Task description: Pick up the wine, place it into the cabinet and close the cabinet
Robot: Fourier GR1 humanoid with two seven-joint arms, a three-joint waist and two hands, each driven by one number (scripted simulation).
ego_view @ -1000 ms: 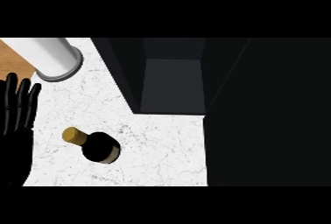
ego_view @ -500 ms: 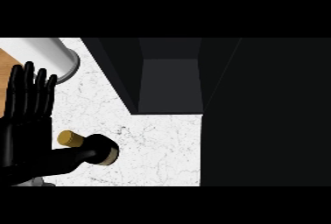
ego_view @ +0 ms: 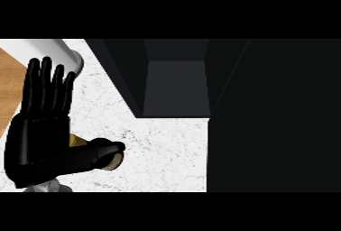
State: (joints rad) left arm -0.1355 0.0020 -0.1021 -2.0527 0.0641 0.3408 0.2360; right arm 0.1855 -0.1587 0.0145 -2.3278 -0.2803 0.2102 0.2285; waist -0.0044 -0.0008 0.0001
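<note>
Head view, looking steeply down. A white speckled tabletop (ego_view: 160,149) fills the lower middle. At the left, the left hand (ego_view: 41,135) lies over it, black, fingers (ego_view: 47,85) straight and pointing up the view, thumb (ego_view: 100,151) stretched out to the right. The hand is open; nothing is curled or pinched.

The wine bottle (ego_view: 112,161) stands on the tabletop directly under and beside the thumb, mostly hidden by the hand. Only a tan sliver near the palm and a rounded tan-and-dark edge past the thumb tip show. Whether the thumb touches it cannot be told from above. The bottle appears to stand upright, its long axis pointing toward the viewer.

The open cabinet (ego_view: 177,85), dark inside, sits up and to the right of the bottle, near it. Its door cannot be picked out in the black area at the right. A white cylinder (ego_view: 57,49) lies at the upper left, behind the fingertips.

The right hand does not show, so the left is plainly the nearer one. The bottle lies on the thumb side of the palm, so closing the fingers around it looks like the coming move.
</note>
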